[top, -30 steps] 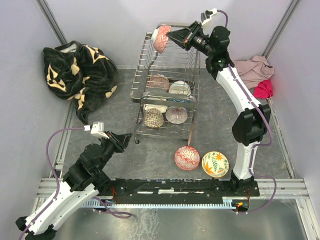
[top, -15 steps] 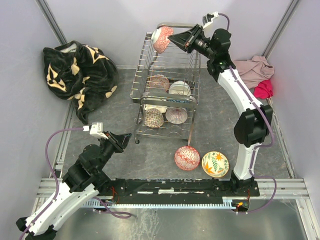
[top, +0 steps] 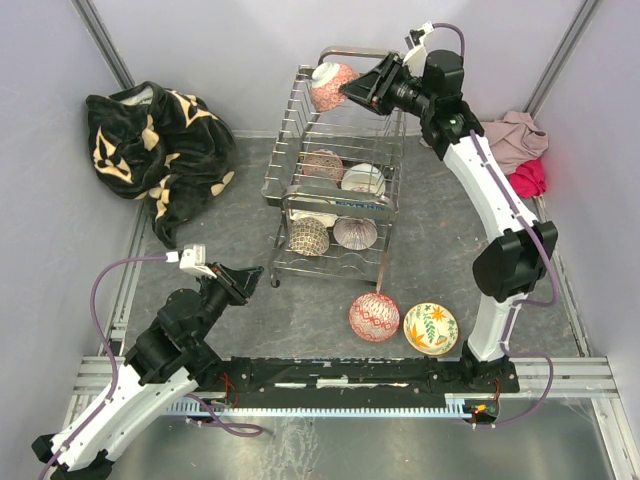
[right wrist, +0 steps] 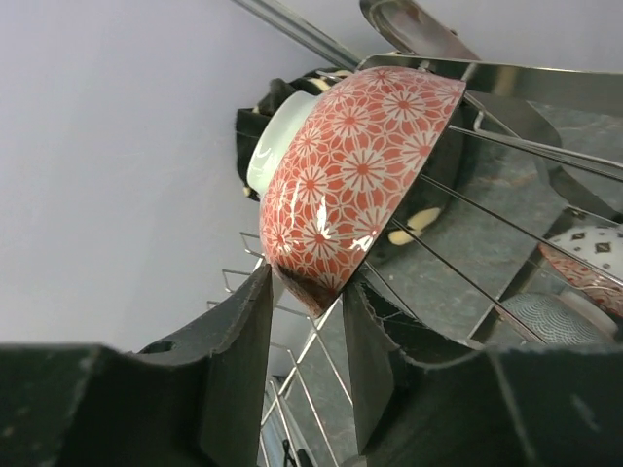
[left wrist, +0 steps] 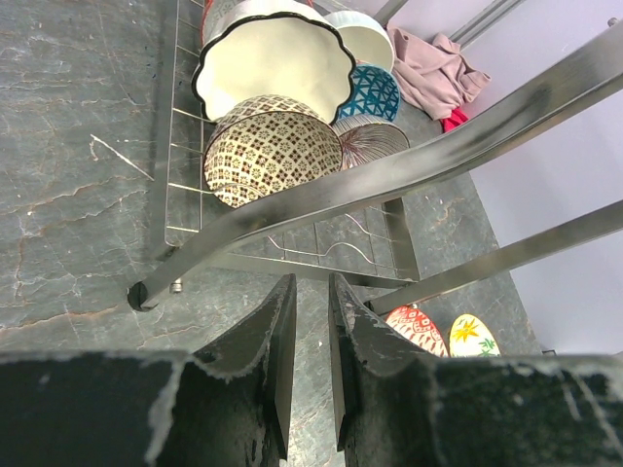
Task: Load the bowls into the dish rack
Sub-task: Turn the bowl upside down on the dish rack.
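The dish rack (top: 285,160) stands mid-table, with several bowls in its lower tiers. My right gripper (top: 348,90) is at the rack's top tier, opening at the rim of a red floral bowl (top: 333,86). In the right wrist view this bowl (right wrist: 355,180) is tilted on the rack wires (right wrist: 526,156), its rim between the opening fingers. A red patterned bowl (top: 374,316) and a yellow floral bowl (top: 431,328) lie on the table in front of the rack. My left gripper (top: 254,277) hovers left of them, slightly open and holding nothing (left wrist: 311,292).
A black-and-cream blanket (top: 150,140) lies at the back left, and pink and red cloths (top: 518,150) at the back right. In the left wrist view a cream scalloped bowl (left wrist: 277,58) and a brown dotted bowl (left wrist: 273,156) sit in the rack's lower tier.
My right gripper has carried the red floral bowl slightly right and down onto the rack's top tier, tilting it. The left arm has not moved.
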`<action>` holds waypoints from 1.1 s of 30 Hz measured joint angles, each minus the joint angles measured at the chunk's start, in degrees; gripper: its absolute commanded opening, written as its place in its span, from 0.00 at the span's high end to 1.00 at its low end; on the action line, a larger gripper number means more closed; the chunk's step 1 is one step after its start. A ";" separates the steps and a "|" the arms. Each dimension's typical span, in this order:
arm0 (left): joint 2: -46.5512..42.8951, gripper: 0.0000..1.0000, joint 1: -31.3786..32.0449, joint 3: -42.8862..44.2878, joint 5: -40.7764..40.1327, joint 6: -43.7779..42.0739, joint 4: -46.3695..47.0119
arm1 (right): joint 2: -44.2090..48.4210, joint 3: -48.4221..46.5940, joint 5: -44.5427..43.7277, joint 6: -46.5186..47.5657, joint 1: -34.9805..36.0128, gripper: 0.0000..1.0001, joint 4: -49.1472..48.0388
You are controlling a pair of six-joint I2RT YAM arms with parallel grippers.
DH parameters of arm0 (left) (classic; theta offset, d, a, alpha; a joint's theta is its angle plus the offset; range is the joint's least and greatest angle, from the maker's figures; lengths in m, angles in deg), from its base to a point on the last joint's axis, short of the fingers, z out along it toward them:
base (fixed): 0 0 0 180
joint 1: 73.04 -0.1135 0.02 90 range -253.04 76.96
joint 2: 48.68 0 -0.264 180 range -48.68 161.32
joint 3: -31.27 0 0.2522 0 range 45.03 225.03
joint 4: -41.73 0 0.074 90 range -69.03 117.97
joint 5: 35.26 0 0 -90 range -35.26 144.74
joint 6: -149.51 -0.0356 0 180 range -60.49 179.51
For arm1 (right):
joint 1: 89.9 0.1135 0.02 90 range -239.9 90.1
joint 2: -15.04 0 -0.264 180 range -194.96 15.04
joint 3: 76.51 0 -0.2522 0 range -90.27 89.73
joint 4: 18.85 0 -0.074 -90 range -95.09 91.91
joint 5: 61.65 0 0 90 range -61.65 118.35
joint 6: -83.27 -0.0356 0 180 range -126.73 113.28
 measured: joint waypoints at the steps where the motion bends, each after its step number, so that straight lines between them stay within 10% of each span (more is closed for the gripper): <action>1: 0.00 0.74 0.00 0.00 0.02 0.00 0.00 | -0.07 -0.96 -0.55 1.09 0.04 0.56 1.99; 17: 0.00 0.74 0.00 0.00 0.00 0.00 -0.07 | -5.86 -29.49 -9.57 21.75 -2.34 0.49 37.97; 33: 0.94 0.58 0.00 2.67 -1.46 -0.13 -2.97 | 12.07 -7.48 -12.15 28.46 -2.32 0.48 27.82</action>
